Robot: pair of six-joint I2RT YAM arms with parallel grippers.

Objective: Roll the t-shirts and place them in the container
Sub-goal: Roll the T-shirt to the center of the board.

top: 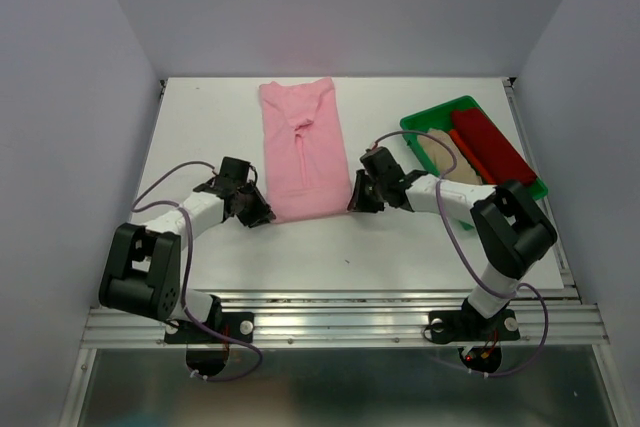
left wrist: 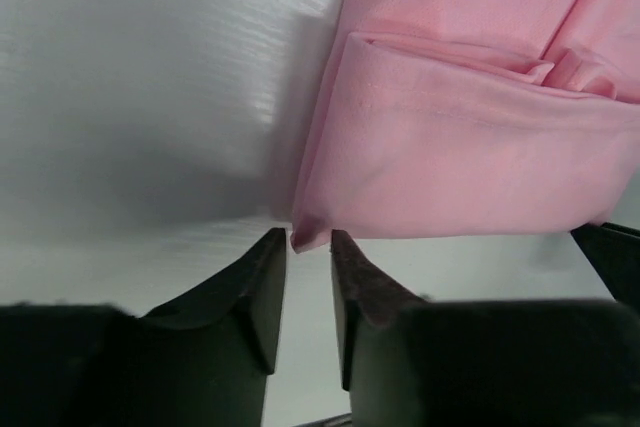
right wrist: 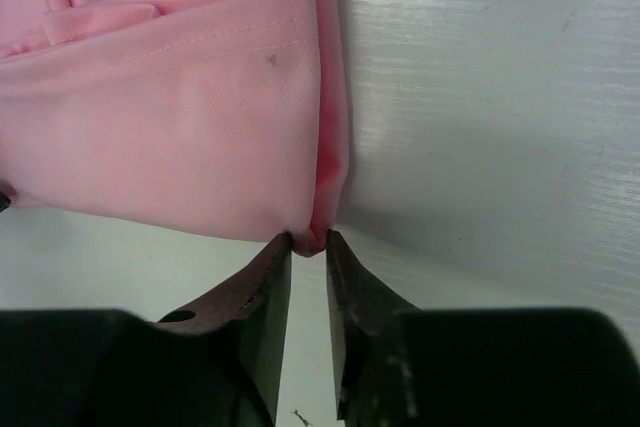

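The light pink t-shirt [top: 300, 152] lies folded into a long strip on the white table, running from the back to the middle. My left gripper [top: 258, 212] is at its near left corner. In the left wrist view the gripper [left wrist: 309, 237] is partly open at the tip of that corner of the shirt [left wrist: 470, 147]. My right gripper [top: 357, 202] is at the near right corner. In the right wrist view the gripper [right wrist: 309, 239] pinches that corner of the shirt [right wrist: 180, 117]. A dark red t-shirt [top: 490, 145] and a beige one [top: 440, 152] lie rolled in the tray.
A green plastic tray [top: 430, 117] stands at the right of the table, just behind my right arm. White walls close in the table on the left, back and right. A metal rail runs along the near edge.
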